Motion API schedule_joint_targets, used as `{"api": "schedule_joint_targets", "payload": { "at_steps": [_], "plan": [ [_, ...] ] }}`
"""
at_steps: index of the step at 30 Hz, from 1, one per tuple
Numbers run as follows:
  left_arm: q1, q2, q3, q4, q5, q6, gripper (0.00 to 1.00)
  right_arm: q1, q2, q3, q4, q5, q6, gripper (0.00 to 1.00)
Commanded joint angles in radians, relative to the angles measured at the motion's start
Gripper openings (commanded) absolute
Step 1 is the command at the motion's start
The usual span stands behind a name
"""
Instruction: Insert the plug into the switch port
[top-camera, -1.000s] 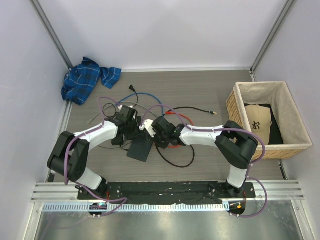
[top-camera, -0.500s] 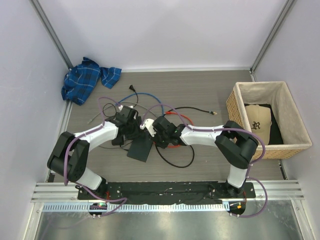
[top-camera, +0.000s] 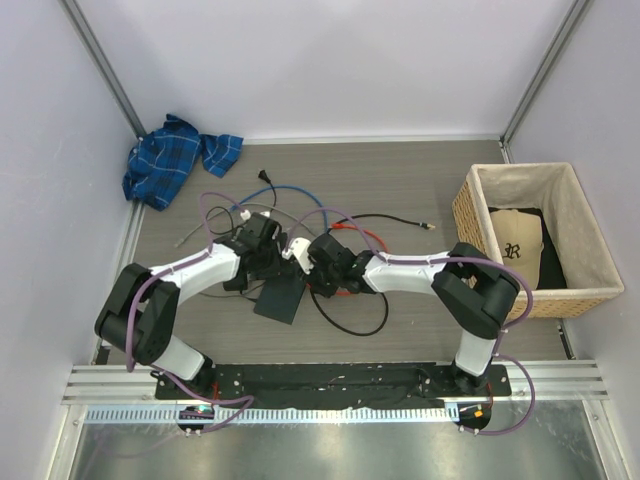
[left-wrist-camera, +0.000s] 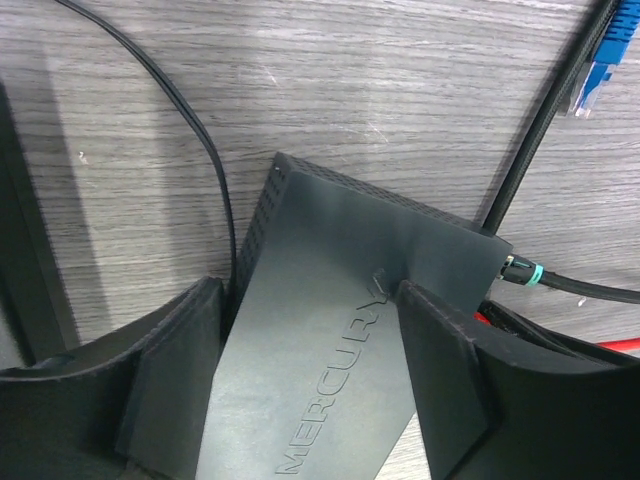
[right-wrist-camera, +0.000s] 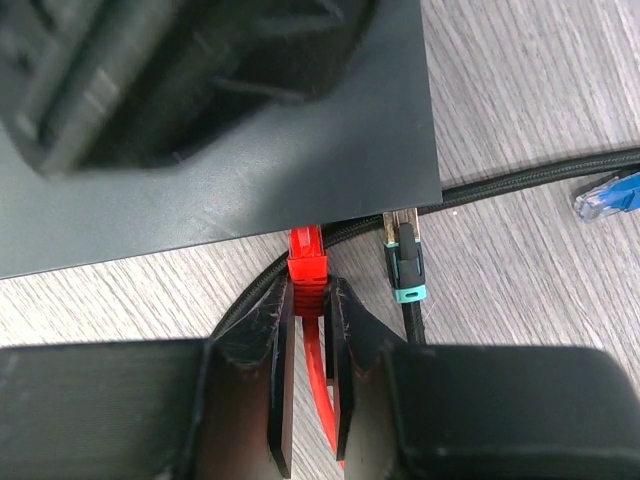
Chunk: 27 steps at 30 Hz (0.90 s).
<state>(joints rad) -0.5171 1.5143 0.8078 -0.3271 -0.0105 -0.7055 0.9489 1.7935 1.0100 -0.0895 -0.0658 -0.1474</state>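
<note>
The switch (left-wrist-camera: 330, 300) is a flat dark grey box marked MERCURY; it lies at the table's middle in the top view (top-camera: 281, 299). My left gripper (left-wrist-camera: 305, 370) is open around it, a finger on each long side. My right gripper (right-wrist-camera: 310, 300) is shut on the red plug (right-wrist-camera: 308, 268), whose tip touches the switch's edge (right-wrist-camera: 300, 190) and goes under its lip. The port itself is hidden. From above, the two grippers meet over the switch's far end, left (top-camera: 264, 260) and right (top-camera: 318, 258).
A black braided cable with a teal-ringed plug (right-wrist-camera: 404, 262) lies just right of the red plug. A blue plug (right-wrist-camera: 606, 196) lies further right. Loose cables (top-camera: 300, 205) tangle behind the switch. A blue plaid cloth (top-camera: 178, 160) lies far left, and a wicker basket (top-camera: 586, 232) with a cap stands right.
Both grippers have stayed in place over the switch's far end. The left one has opened a little wider around the switch; the hold on the red plug is unchanged.
</note>
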Motion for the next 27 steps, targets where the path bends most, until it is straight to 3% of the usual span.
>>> {"api": "schedule_joint_targets", "payload": {
  "at_steps": [1, 2, 5, 14, 21, 27],
  "plan": [
    [-0.063, 0.032, 0.008, -0.082, 0.071, -0.032, 0.75, 0.034, -0.005, -0.011, 0.309, -0.074, 0.017, 0.12],
    [-0.058, 0.027, 0.027, -0.098, 0.048, -0.028, 0.76, 0.034, -0.02, -0.025, 0.266, -0.066, 0.016, 0.23],
    [-0.043, 0.009, 0.077, -0.156, -0.041, 0.004, 0.83, 0.034, -0.072, -0.065, 0.199, -0.031, 0.02, 0.39],
    [0.023, -0.121, 0.208, -0.322, -0.189, 0.101, 1.0, -0.036, -0.259, -0.091, -0.015, 0.044, -0.001, 0.66],
    [0.068, -0.303, 0.28, -0.415, -0.276, 0.213, 1.0, -0.217, -0.254, 0.03, -0.05, -0.025, -0.05, 0.68],
    [0.085, -0.443, 0.228, -0.339, -0.376, 0.3, 1.0, -0.308, -0.067, 0.223, -0.038, -0.003, -0.054, 0.66]
  ]
}}
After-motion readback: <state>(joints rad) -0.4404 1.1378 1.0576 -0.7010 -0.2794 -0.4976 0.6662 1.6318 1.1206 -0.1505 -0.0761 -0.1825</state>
